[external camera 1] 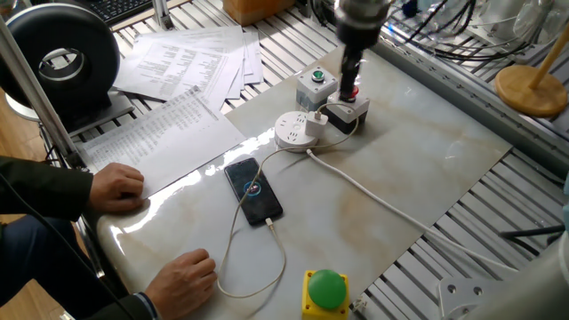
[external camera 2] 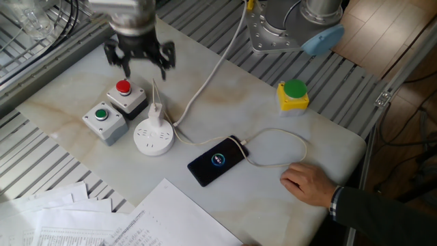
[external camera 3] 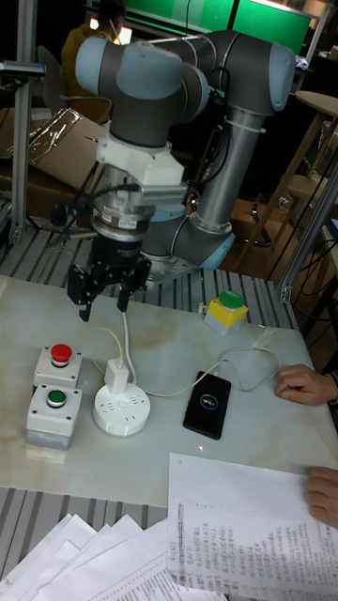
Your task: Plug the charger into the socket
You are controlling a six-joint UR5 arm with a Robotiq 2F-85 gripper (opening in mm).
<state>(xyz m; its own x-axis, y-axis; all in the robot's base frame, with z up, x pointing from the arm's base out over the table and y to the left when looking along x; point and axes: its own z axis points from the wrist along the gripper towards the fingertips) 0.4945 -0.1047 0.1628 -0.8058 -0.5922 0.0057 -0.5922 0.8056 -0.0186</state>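
Charger (external camera 3: 117,375) stands upright in the socket (external camera 3: 122,412) on the desk (external camera 2: 225,96); phone (external camera 2: 217,160) screen lit, so plugging looks done. Gripper (external camera 3: 104,299) hangs above, fingers apart, empty. Only clearing the arm is left.

The white charger (external camera 3: 116,375) is standing upright in the top of the round white socket (external camera 3: 122,413), and its thin cable (external camera 3: 246,361) is looping across the marble tabletop (external camera 3: 169,352) to the black smartphone (external camera 3: 207,405), whose screen is showing a small glowing ring. The gripper (external camera 3: 103,302) is hanging above the charger with its fingers (external camera 3: 124,297) spread apart and gripping nothing. A red-button box (external camera 3: 56,366) and a green-button box (external camera 3: 52,411) are sitting just left of the socket, a yellow box with a green dome button (external camera 3: 226,311) is sitting farther back to the right, and a person's hand (external camera 3: 302,383) is resting at the right edge.
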